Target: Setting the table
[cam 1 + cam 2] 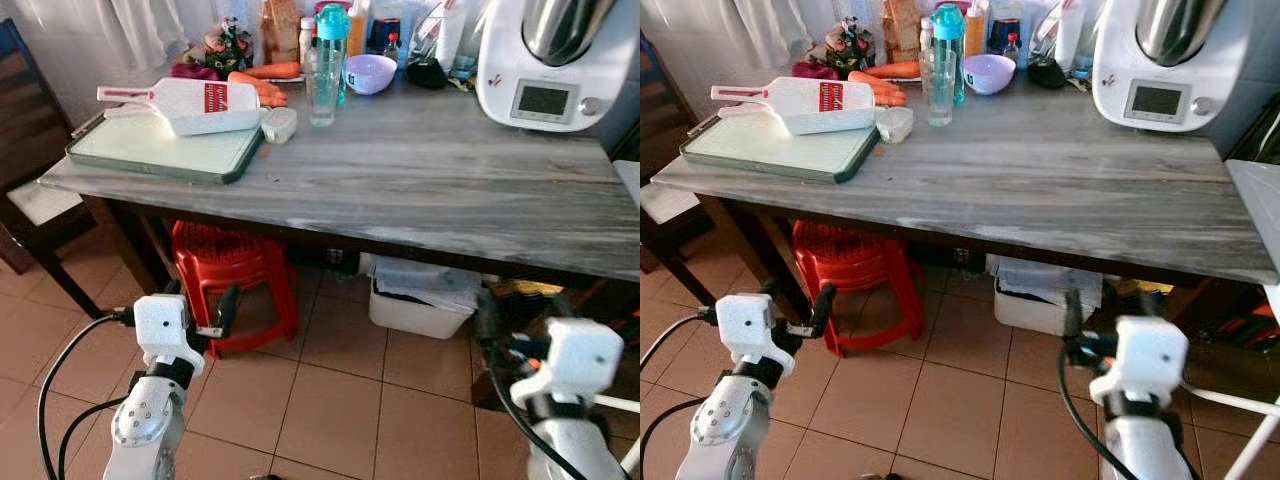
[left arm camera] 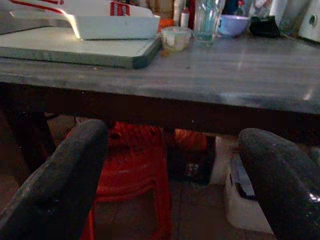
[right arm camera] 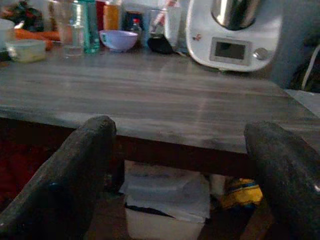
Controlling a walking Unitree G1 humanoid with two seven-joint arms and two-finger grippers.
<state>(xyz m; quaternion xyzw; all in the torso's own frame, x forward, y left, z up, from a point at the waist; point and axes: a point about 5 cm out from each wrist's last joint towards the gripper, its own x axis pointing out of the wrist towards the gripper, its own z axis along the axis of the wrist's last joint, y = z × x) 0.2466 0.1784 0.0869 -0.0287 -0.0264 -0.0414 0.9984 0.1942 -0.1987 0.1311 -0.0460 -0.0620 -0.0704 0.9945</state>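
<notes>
both grippers are held low, short of the table's near edge [image 1: 330, 245], nothing gripped. left gripper [image 2: 172, 175] fingers are spread wide, empty; right gripper [image 3: 180, 175] likewise spread and empty.

likely table-setting items are grouped at the far left of the grey wood-grain table: clear drinking glass [image 1: 322, 92], lilac bowl [image 1: 370, 73] just right of it near the far edge, small lidded tub [image 1: 279, 124] beside the green-rimmed cutting board [image 1: 160, 150].

handling, judged: the glass is expected to be light, rigid, slippery and breakable; it is best taken round the mid-body with moderate squeeze, kept upright. a teal bottle [image 1: 332, 40] stands just behind it, so little clearance on the far side. the bowl is probably light plastic; a rim pinch is suggested.

a white slicer [image 1: 190, 105] lies on the board, carrots [image 1: 262, 85] behind it. a white kitchen machine [image 1: 545, 60] sits far right.
</notes>
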